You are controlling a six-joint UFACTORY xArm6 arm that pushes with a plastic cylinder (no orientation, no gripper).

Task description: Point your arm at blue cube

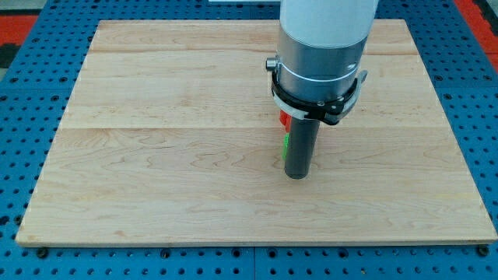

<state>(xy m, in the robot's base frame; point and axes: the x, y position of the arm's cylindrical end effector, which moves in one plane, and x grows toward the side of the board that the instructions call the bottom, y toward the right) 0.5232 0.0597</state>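
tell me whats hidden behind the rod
Behind the rod, only slivers show at its left edge: a red block above a green block, shapes unclear. My tip rests just below them. No blue cube shows; the arm may cover more.

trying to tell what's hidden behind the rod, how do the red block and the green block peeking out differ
Colour: the red block is red, the green block bright green. Place: the red block sits nearer the view's top, under the arm's collar; the green block is lower, beside the rod just above my tip. Both show only as slivers on the rod's left edge, so their shapes cannot be made out. No blue cube shows.
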